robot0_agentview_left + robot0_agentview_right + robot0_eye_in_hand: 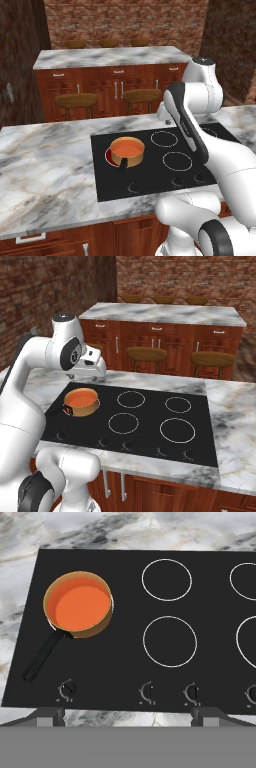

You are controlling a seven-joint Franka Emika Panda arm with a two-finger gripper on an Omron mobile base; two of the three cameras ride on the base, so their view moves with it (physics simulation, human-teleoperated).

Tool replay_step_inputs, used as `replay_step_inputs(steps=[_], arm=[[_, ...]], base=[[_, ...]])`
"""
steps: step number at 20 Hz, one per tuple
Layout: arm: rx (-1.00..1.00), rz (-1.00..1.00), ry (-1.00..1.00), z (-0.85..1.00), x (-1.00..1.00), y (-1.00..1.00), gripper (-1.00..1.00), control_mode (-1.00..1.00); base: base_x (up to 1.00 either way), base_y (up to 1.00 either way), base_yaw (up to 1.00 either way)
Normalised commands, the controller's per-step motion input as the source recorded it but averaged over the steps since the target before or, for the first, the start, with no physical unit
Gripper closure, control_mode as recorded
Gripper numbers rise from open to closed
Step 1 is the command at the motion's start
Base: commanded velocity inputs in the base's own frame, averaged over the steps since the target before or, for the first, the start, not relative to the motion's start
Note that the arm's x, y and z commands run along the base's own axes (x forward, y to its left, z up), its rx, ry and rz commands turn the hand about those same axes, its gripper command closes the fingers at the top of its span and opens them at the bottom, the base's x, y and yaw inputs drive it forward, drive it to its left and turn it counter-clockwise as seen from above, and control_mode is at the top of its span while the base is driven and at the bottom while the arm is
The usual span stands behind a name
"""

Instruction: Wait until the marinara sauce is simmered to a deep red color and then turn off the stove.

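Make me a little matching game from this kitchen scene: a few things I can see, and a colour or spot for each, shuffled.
Things:
1. marinara sauce
2. pot handle
3. stove
4. stools

Descriptions:
A. flat black glass with white rings
B. orange, in the pot
C. wooden, beside the far counter
D. dark, pointing toward the knobs

Pairs: 1-B, 2-D, 3-A, 4-C

The stove (125, 662) is flat black glass with a matt look. Around it the surface (45, 165) is smooth grey-veined marble. On the stove, the pot (77, 602) has tan metallic sides; its marinara sauce (81, 605) looks smooth and orange. Beyond the stove, stools (76, 100) look wooden.
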Motion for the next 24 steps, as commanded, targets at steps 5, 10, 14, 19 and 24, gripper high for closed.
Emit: replay_step_inputs(steps=[5, 10, 14, 19, 24], arm=[[0.0, 0.0, 0.0, 0.0, 0.0, 0.0, -1.0, -1.0], [0.0, 0.0, 0.0, 0.0, 0.0, 0.0, -1.0, -1.0], [0.0, 0.0, 0.0, 0.0, 0.0, 0.0, -1.0, -1.0], [0.0, 0.0, 0.0, 0.0, 0.0, 0.0, -1.0, -1.0], [0.0, 0.0, 0.0, 0.0, 0.0, 0.0, -1.0, -1.0]], base=[[0.0, 0.0, 0.0], [0.0, 0.0, 0.0], [0.0, 0.0, 0.0], [0.0, 0.0, 0.0], [0.0, 0.0, 0.0]])
